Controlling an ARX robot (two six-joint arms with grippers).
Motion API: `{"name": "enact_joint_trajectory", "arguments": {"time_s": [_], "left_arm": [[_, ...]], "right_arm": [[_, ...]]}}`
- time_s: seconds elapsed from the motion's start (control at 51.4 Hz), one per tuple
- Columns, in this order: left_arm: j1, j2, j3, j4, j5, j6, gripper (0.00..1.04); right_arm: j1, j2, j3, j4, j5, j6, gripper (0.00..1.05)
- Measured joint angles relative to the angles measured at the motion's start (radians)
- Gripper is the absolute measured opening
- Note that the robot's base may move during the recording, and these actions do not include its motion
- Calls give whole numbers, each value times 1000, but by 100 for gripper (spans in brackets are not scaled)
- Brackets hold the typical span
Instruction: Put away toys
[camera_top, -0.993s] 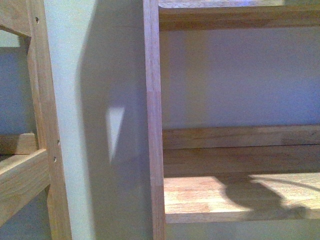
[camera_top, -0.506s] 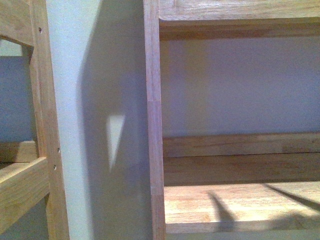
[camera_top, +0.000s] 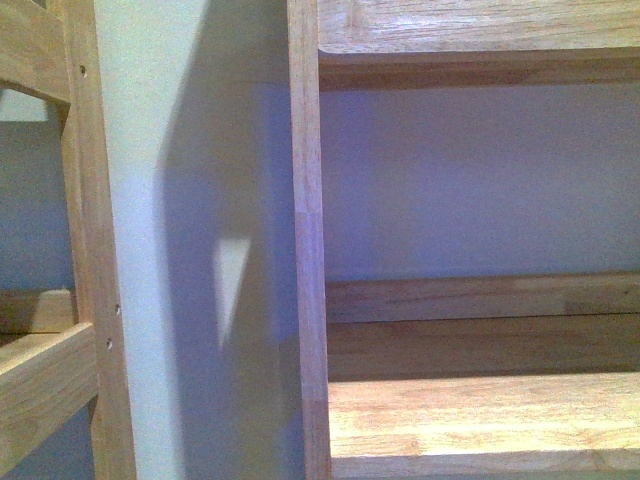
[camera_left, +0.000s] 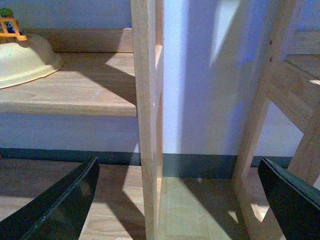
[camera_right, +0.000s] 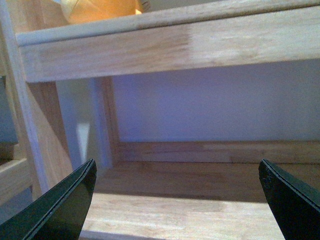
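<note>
An orange-yellow soft thing, likely the plush toy (camera_right: 102, 10), lies on top of an upper shelf board (camera_right: 200, 45) in the right wrist view; only its lower edge shows. My right gripper (camera_right: 176, 170) is open and empty, below that board and facing the lower shelf board (camera_right: 180, 210). My left gripper (camera_left: 177, 172) is open and empty, facing a wooden shelf upright (camera_left: 147, 125) near the floor. Neither gripper nor the plush shows in the front view.
The front view shows a wooden shelf unit with an upright (camera_top: 308, 250) and a lower board (camera_top: 480, 420), and a second wooden frame (camera_top: 90, 300) to the left. In the left wrist view a pale cream bowl-shaped thing (camera_left: 25, 62) with a small colourful item (camera_left: 10, 27) sits on a shelf.
In the front view the shelf boards have slid down in the picture, so the view has risen. The dark shadows on the lower board have gone.
</note>
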Motion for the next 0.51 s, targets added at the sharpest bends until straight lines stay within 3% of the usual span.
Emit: {"name": "enact_joint_trajectory", "arguments": {"time_s": [0.175, 0.272, 0.331, 0.506], "left_arm": [[0, 0, 0, 0, 0, 0, 98], [0, 0, 0, 0, 0, 0, 98], [0, 0, 0, 0, 1, 0, 98], [0, 0, 0, 0, 0, 0, 98]], "right_arm": [[98, -111, -177, -31, 115, -79, 96], [264, -145, -140, -351, 390, -167, 76], [311, -155, -148, -382, 412, -191, 64], [319, -183, -169, -378, 424, -205, 40]]}}
